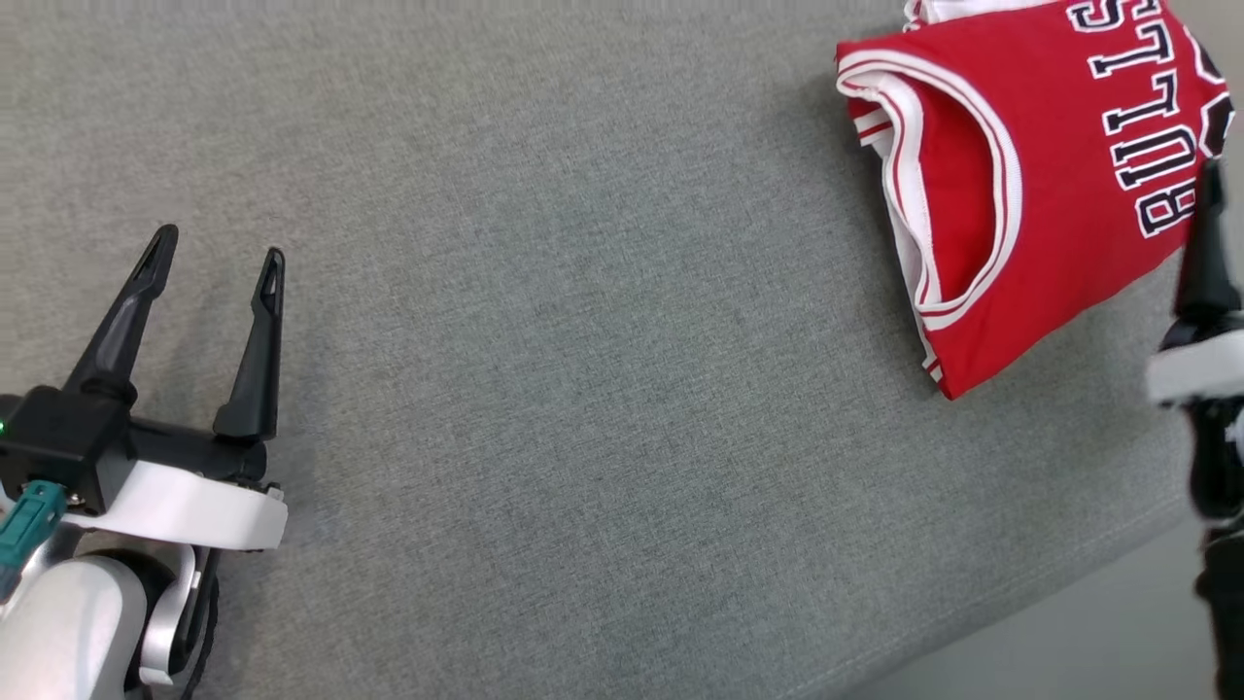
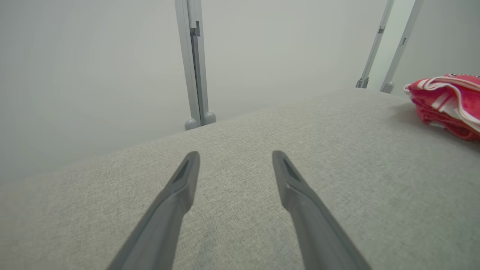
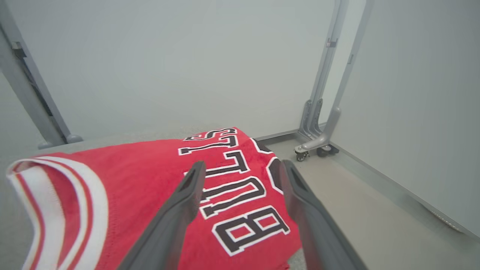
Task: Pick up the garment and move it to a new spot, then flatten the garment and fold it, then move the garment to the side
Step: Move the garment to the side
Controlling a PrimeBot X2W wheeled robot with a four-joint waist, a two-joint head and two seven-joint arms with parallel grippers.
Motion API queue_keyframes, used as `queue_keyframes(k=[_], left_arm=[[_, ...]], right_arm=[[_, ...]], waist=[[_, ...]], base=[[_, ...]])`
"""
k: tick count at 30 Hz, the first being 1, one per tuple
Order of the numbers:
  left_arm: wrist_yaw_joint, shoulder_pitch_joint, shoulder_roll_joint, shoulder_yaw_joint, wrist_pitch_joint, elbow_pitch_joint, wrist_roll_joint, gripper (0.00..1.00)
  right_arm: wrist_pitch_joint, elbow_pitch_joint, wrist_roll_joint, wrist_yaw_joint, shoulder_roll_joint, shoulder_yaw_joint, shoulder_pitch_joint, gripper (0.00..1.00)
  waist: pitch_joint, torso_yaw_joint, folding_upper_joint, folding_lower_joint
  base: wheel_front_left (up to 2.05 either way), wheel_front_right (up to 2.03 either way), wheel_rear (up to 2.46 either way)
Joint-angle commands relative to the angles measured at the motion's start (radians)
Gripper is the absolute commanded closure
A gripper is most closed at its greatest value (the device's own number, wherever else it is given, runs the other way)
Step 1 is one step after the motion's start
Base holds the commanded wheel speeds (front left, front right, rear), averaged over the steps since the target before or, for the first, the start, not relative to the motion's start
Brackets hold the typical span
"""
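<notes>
1. Worktop [image 1: 583, 389]: covered in grey woven fabric. Its near edge runs on a slant across the lower right corner of the head view.
2. Garment: a red basketball jersey [image 1: 1050, 194] with white-and-red trim and dark "BULLS" lettering outlined in white. It is folded into a compact stack and lies flat at the far right end of the worktop, close to the right edge. The armhole trim faces the worktop's middle and the lettering faces its right edge.
3. Left pincer [image 1: 220, 245]: released, both dark fingers spread with nothing between them. It sits over bare fabric at the near left of the worktop, well apart from the jersey.
4. Left wrist view: the same pincer [image 2: 235, 153] points along the bare worktop. The jersey [image 2: 446, 101] shows as a red bundle far off toward the right edge. A grey frame post [image 2: 195, 63] stands behind the worktop's far edge, against a pale wall.
5. Right pincer [image 3: 242, 163]: released, fingers apart with nothing between them, held over the lettered part of the jersey [image 3: 131, 187]. The tips do not touch the cloth.
6. Head view: one right finger [image 1: 1205, 253] shows beside the jersey's lettered side, at the worktop's right edge.
7. Right wrist view: beyond the jersey lies pale floor [image 3: 356, 195], and a grey frame foot on castors [image 3: 318, 150] stands by the wall.
</notes>
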Motion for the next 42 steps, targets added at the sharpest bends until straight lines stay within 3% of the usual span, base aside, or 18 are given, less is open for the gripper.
queue_keyframes(k=[1,7,13,21,28,42], left_arm=[[0.006,0.016,-0.005,0.004,-0.010,0.008,-0.005,0.00],[0.015,0.040,-0.045,-0.003,-0.052,0.044,-0.028,0.00],[0.019,0.053,-0.086,-0.019,-0.085,0.083,-0.044,0.00],[0.024,0.082,-0.145,-0.031,-0.119,0.143,-0.069,0.00],[0.035,0.144,-0.166,-0.004,-0.136,0.178,-0.100,0.00],[0.051,0.267,-0.151,0.009,-0.134,0.203,-0.118,0.00]], right_arm=[[-0.001,-0.035,-0.009,0.000,0.020,-0.006,0.026,0.00],[0.000,-0.198,-0.060,0.000,0.110,0.026,0.161,0.00],[0.052,-0.313,-0.093,0.000,0.146,0.079,0.231,0.00],[0.131,-0.390,-0.127,0.000,0.155,0.103,0.297,0.00],[0.177,-0.427,-0.144,0.000,0.156,0.119,0.349,0.00],[0.246,-0.490,-0.174,0.000,0.154,0.091,0.495,0.00]], waist=[[-0.032,0.015,-0.0001,0.0000],[-0.109,0.058,-0.0001,0.0000],[-0.178,0.128,-0.0001,0.0000],[-0.268,0.265,-0.0001,0.0000],[-0.338,0.343,-0.0001,0.0000],[-0.476,0.381,-0.0001,0.0000]], base=[[0.00,0.00,0.00],[0.00,0.00,0.00],[0.00,0.00,0.00],[0.00,0.00,0.00],[0.00,0.00,0.00],[0.00,0.00,0.00]])
